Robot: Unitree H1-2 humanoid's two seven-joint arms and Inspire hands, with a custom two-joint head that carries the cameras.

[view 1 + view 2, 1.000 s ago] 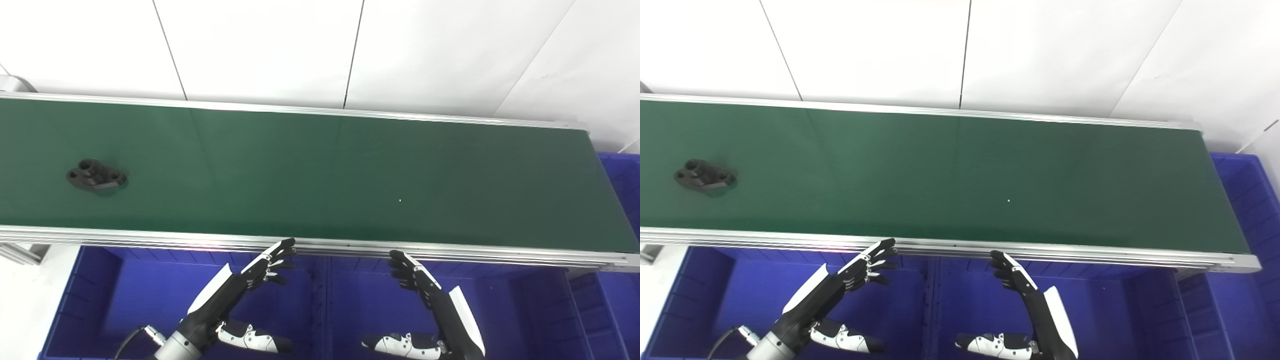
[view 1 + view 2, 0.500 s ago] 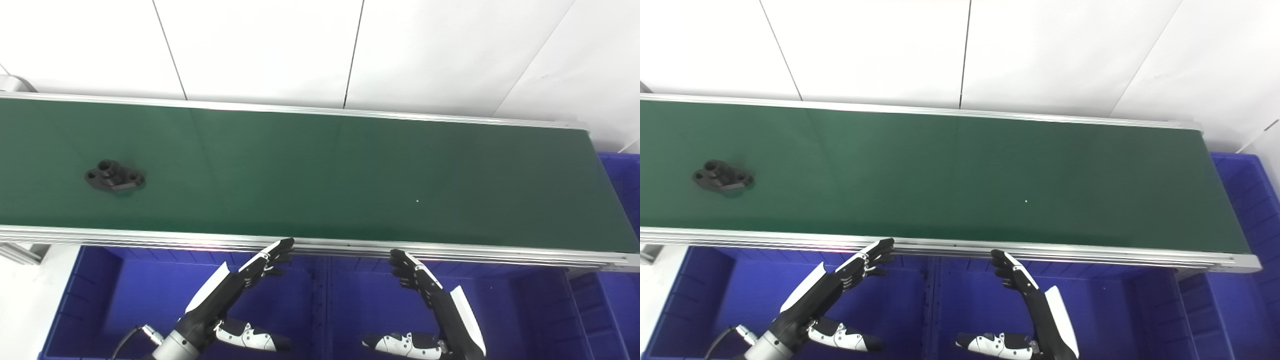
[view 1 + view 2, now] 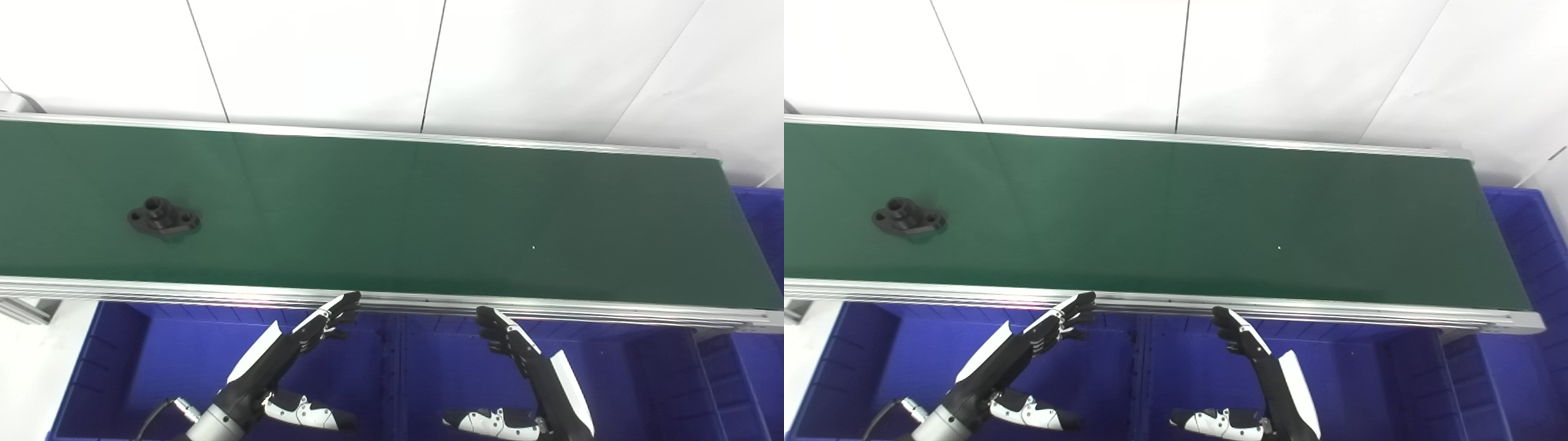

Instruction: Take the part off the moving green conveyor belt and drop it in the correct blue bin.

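A black flanged part with a raised hub and bolt holes lies on the green conveyor belt at its left end; it also shows in the right eye view. My left hand is open and empty, held just below the belt's near rail, well to the right of the part. My right hand is open and empty, also below the near rail, further right. Blue bins sit under both hands.
The belt's silver near rail runs just above my fingertips. A divider separates the left bin from the middle bin. Another blue bin stands past the belt's right end. A white wall is behind.
The black part has ridden the belt to the right, as has a small white speck on the belt. Both hands have stayed in place.
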